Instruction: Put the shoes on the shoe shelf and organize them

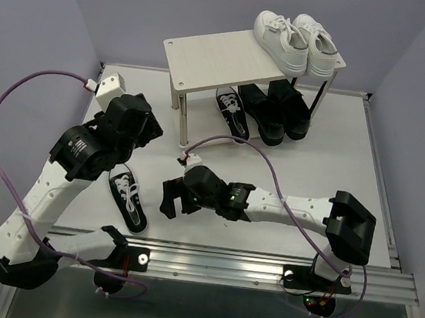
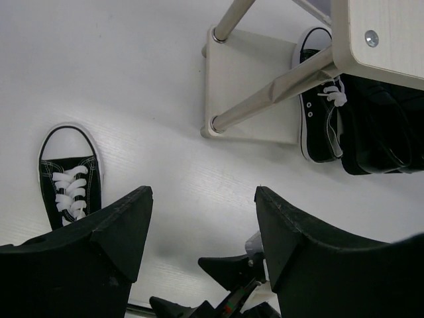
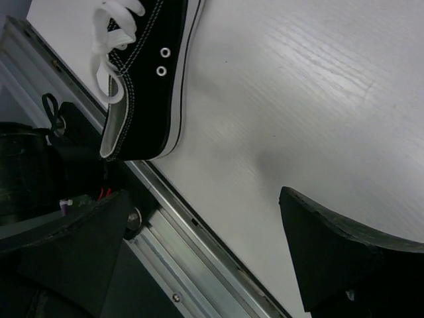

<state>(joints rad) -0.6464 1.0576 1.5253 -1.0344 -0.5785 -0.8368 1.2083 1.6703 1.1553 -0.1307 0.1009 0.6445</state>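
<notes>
Holding left gripper (image 2: 202,199) and right gripper (image 3: 204,199) empty, fingers apart, you had one canvas sneaker (image 1: 128,201) on the table (image 1: 337,151) by the left arm (image 1: 45,193), its mate (image 1: 232,113) and loafers (image 1: 280,113) under the shelf (image 1: 217,59) top, white sneakers (image 1: 297,41) above.

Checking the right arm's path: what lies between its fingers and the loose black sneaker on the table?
Nothing. Only bare table separates the right fingers from the sneaker, clearest in the top view.

White wood-grain table (image 1: 352,161), silver metal rail (image 1: 222,269) along its near edge, pale lavender walls (image 1: 29,12) behind
</notes>
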